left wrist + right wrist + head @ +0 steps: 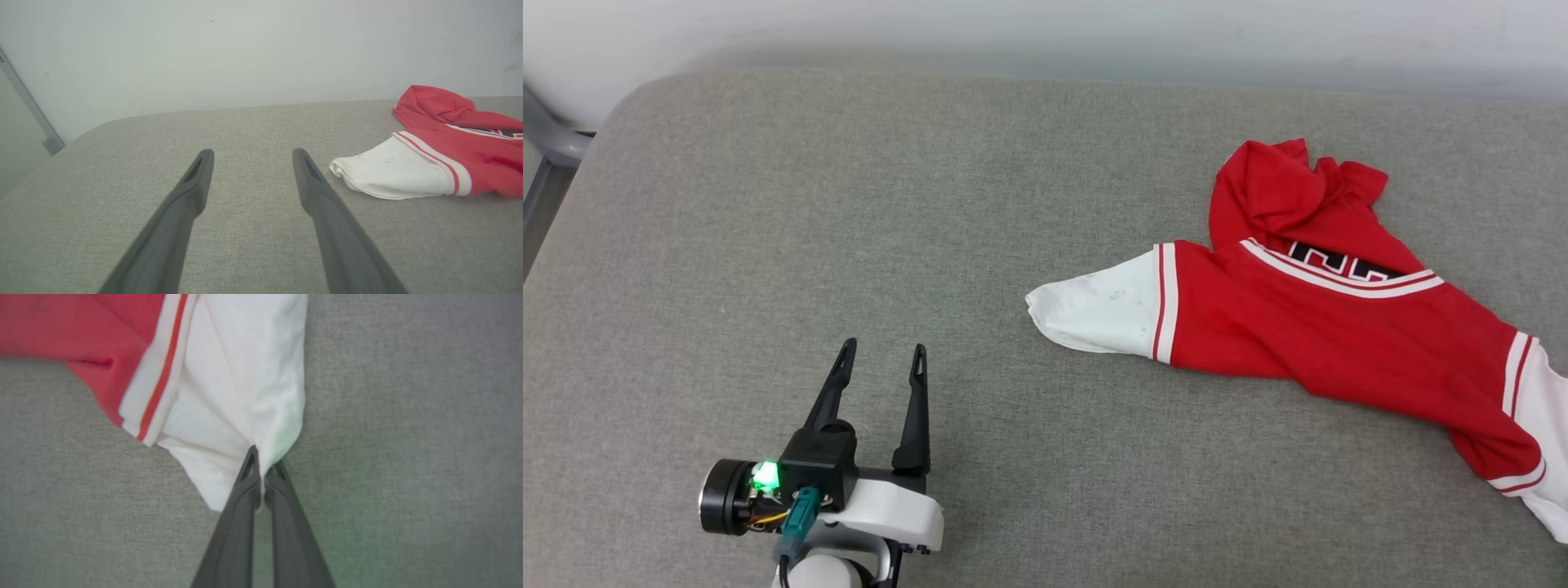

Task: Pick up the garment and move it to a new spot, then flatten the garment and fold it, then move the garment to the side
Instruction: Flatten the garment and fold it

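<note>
The right gripper (262, 469) has its two dark fingers pressed together on the edge of a white sleeve (241, 384), low in the middle of the right wrist view. It pinches only a small bit of cloth. The sleeve belongs to the garment (1307, 327), a red shirt lying bunched up on the right side of the head view, on the grey cushion (849, 204). The other sleeve (1094, 314) points to the middle of that view. The top of the shirt is folded over in the upper right.

The left gripper (882, 351) is at the lower left of the head view. Its fingers are spread wide and hold nothing, well apart from the shirt.

What could go wrong? The pinch is small and close to the hem, so the sleeve could slip out if the arm lifts fast. Held by one sleeve, the shirt may twist and land more crumpled. A low pull could drag it along the cushion and bunch it up.
</note>
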